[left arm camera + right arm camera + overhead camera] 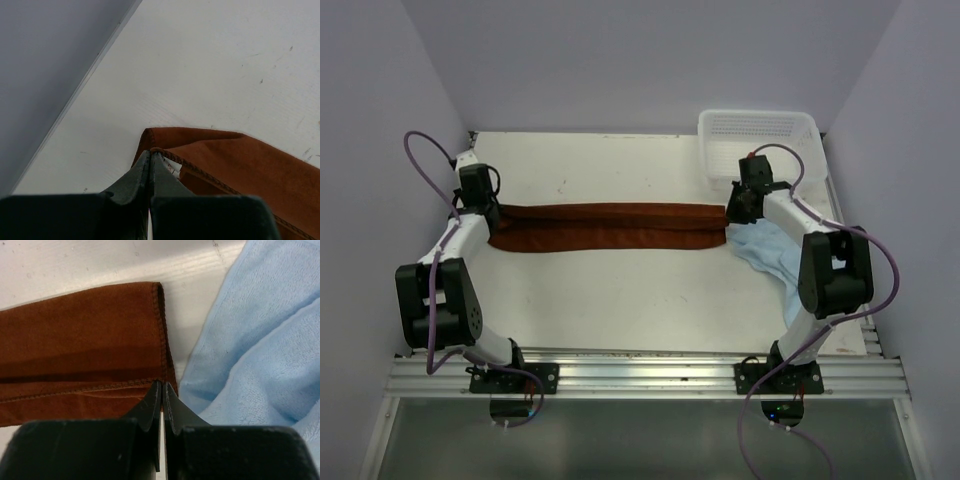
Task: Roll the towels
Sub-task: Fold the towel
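Note:
A brown towel lies folded into a long strip across the middle of the table. My left gripper is shut on its left end; in the left wrist view the jaws pinch the stitched hem of the towel, with a white label beside them. My right gripper is shut on the right end; in the right wrist view the jaws pinch the hem of the towel. A light blue towel lies crumpled under my right arm and shows in the right wrist view.
A white plastic basket stands at the back right corner. Grey walls enclose the table on the left, back and right. The left wall's base runs close to the brown towel's left end.

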Tool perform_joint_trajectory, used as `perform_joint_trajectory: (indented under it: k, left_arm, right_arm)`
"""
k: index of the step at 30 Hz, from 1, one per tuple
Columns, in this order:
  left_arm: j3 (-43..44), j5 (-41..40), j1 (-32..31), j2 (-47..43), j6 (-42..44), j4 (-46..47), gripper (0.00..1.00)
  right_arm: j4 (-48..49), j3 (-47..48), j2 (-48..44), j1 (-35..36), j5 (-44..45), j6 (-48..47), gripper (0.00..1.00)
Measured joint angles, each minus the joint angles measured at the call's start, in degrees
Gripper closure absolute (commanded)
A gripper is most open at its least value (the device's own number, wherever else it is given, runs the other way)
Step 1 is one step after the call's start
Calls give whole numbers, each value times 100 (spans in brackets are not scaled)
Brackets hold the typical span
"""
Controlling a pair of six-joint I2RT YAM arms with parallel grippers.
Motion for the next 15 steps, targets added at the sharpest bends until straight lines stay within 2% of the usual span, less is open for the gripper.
perform_joint_trajectory:
  k: [15]
  left_arm:
    - [-269,-479,0,61,-4,-72,100]
  right_arm:
    - [367,-686,-173,4,-118,0,100]
